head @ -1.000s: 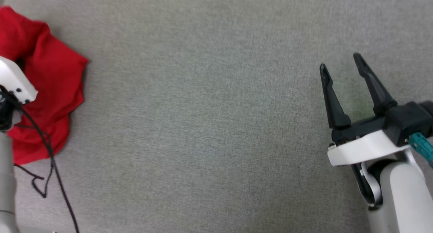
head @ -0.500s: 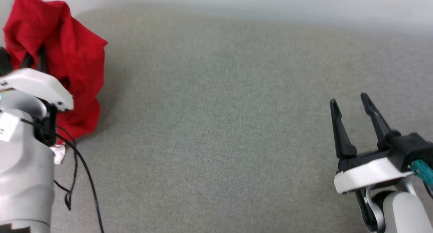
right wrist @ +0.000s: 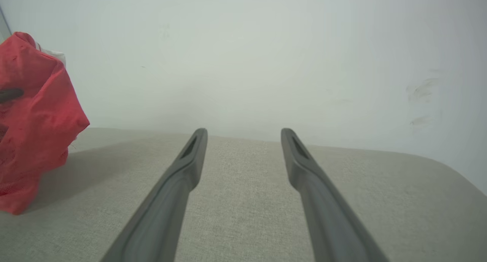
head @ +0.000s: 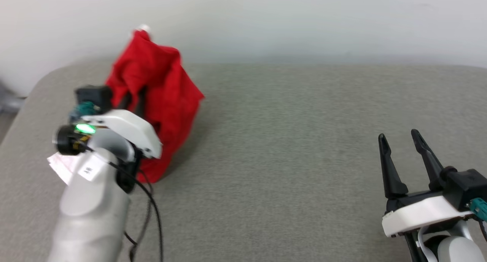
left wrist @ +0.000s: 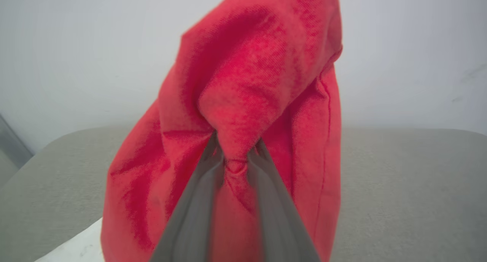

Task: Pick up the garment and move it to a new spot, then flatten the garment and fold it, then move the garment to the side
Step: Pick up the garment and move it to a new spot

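Red garment [head: 159, 91]; grey woven surface [head: 289, 148]; pale wall [head: 304, 18].

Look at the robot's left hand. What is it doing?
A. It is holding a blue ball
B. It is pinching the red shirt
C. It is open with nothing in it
B: in the left wrist view, the left hand has its two fingers closed on a bunched fold of the red shirt.
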You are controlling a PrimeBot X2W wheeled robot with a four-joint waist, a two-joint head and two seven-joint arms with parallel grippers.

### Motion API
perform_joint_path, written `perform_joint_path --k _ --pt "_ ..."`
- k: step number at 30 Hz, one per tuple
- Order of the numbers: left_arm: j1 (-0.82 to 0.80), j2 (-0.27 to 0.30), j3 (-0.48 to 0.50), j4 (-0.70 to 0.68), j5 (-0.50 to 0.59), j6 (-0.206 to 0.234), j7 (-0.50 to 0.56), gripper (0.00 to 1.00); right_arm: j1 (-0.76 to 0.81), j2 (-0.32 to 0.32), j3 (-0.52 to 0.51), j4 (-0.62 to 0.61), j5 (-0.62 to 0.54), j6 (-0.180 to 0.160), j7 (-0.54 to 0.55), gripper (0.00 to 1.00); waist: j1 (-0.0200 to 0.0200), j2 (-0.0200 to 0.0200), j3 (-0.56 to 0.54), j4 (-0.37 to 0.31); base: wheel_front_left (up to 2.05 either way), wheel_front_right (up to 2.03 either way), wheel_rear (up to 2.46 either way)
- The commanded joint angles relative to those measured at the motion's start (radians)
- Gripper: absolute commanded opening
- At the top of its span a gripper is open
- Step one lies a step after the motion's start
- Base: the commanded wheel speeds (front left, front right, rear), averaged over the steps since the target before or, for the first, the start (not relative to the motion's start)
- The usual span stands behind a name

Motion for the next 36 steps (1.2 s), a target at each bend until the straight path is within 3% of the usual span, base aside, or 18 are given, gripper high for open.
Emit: perform_joint_path --k 1,8,14,25,26,27,28,36 --pt "0.018 -0.007 -0.009 -0.011 -0.002 -0.005 0.004 0.00 0.020 0.003 -0.006 -0.003 0.008 -0.001 0.004 1.00 0.0003 -0.0001 -0.010 -0.040 0.00 0.00 0.00" --pt "0.088 -0.081 -0.130 -0.094 -0.019 -0.022 0.079 0.00 0.031 0.003 -0.009 -0.004 0.027 -0.001 0.002 1.00 0.0003 -0.0001 0.017 -0.146 0.00 0.00 0.00" --pt "0.154 -0.126 -0.291 -0.173 -0.026 -0.024 0.150 0.00 0.013 0.003 -0.004 0.001 0.052 -0.001 -0.015 1.00 0.0003 -0.0001 0.076 -0.212 0.00 0.00 0.00" --pt "0.274 -0.147 -0.513 -0.190 -0.037 -0.025 0.209 0.00 -0.024 0.003 0.006 0.037 0.073 -0.001 -0.052 1.00 0.0003 -0.0001 0.145 -0.247 0.00 0.00 0.00" --pt "0.282 -0.149 -0.525 -0.192 -0.041 -0.025 0.208 0.12 -0.025 0.003 0.004 0.040 0.072 -0.001 -0.054 1.00 0.0003 -0.0001 0.143 -0.242 0.00 0.00 0.00" --pt "0.286 -0.149 -0.534 -0.198 -0.045 -0.025 0.201 0.47 -0.029 0.003 0.001 0.041 0.069 -0.001 -0.056 1.00 0.0003 -0.0001 0.142 -0.235 0.00 0.00 0.00" --pt "0.287 -0.149 -0.541 -0.203 -0.045 -0.025 0.189 1.00 -0.031 0.003 -0.002 0.044 0.066 -0.001 -0.057 1.00 0.0003 -0.0001 0.136 -0.228 0.00 0.00 0.00" --pt "0.291 -0.151 -0.527 -0.290 -0.042 0.004 0.024 1.00 -0.001 0.002 -0.010 0.047 0.034 -0.001 -0.034 1.00 0.0003 -0.0001 0.049 -0.156 0.00 0.00 0.00"
